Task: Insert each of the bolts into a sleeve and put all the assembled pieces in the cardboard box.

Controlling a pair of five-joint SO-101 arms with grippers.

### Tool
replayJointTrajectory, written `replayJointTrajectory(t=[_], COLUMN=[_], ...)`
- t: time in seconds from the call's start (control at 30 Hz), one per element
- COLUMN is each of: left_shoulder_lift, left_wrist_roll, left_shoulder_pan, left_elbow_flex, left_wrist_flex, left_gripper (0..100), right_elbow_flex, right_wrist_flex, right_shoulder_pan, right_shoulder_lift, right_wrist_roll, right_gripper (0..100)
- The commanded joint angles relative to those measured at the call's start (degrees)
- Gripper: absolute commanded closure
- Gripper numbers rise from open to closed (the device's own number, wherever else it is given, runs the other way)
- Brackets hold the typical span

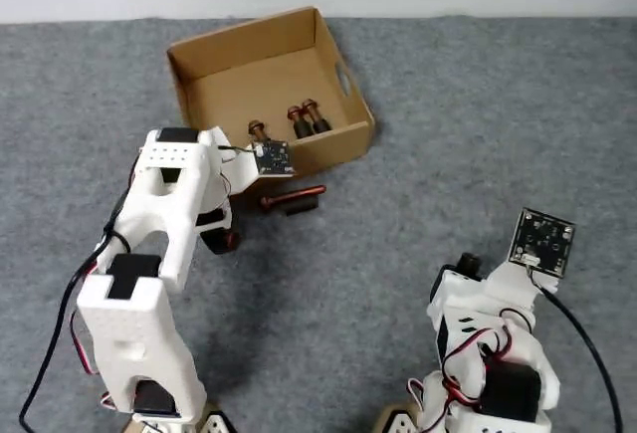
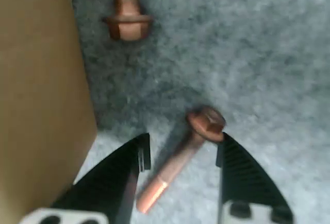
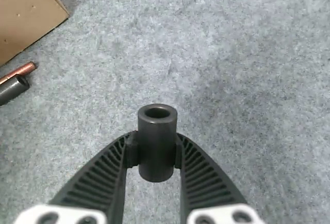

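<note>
A copper bolt (image 2: 178, 159) lies on the grey carpet between the fingers of my open left gripper (image 2: 183, 149), close to the front wall of the cardboard box (image 2: 36, 90). A second bolt (image 2: 126, 13) lies farther out; from above this bolt (image 1: 294, 195) has a loose black sleeve (image 1: 301, 209) beside it. My right gripper (image 3: 154, 154) is shut on an upright black sleeve (image 3: 157, 141), held above the carpet at the near right. The cardboard box (image 1: 343, 75) holds three assembled pieces (image 1: 304, 119).
The left arm (image 1: 169, 224) stands just in front of the box. The right arm (image 1: 488, 333) is at the near right. Grey carpet (image 1: 448, 134) covers the table. The loose bolt's tip (image 3: 23, 70) and loose sleeve (image 3: 13, 88) show beyond the right gripper.
</note>
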Motion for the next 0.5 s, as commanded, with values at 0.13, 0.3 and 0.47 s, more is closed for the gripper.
replayJointTrajectory(t=[0.13, 0.3, 0.47], left_shoulder_lift=[1.05, 0.62, -2.37], left_wrist_roll=[-0.62, -0.44, -0.35], left_shoulder_pan=[0.09, 0.09, 0.18], left_elbow_flex=[-2.07, -2.07, -2.07], left_wrist_flex=[-0.44, 2.99, 8.18], left_gripper=[98, 99, 99], right_elbow_flex=[-0.26, 0.09, 0.09], right_wrist_flex=[-1.36, -1.45, -1.45], right_shoulder_pan=[0.75, 0.75, 0.75], right_shoulder_lift=[-0.57, -0.57, -0.57], right_wrist_roll=[0.44, 0.44, 0.44], right_gripper=[99.0, 99.0, 99.0])
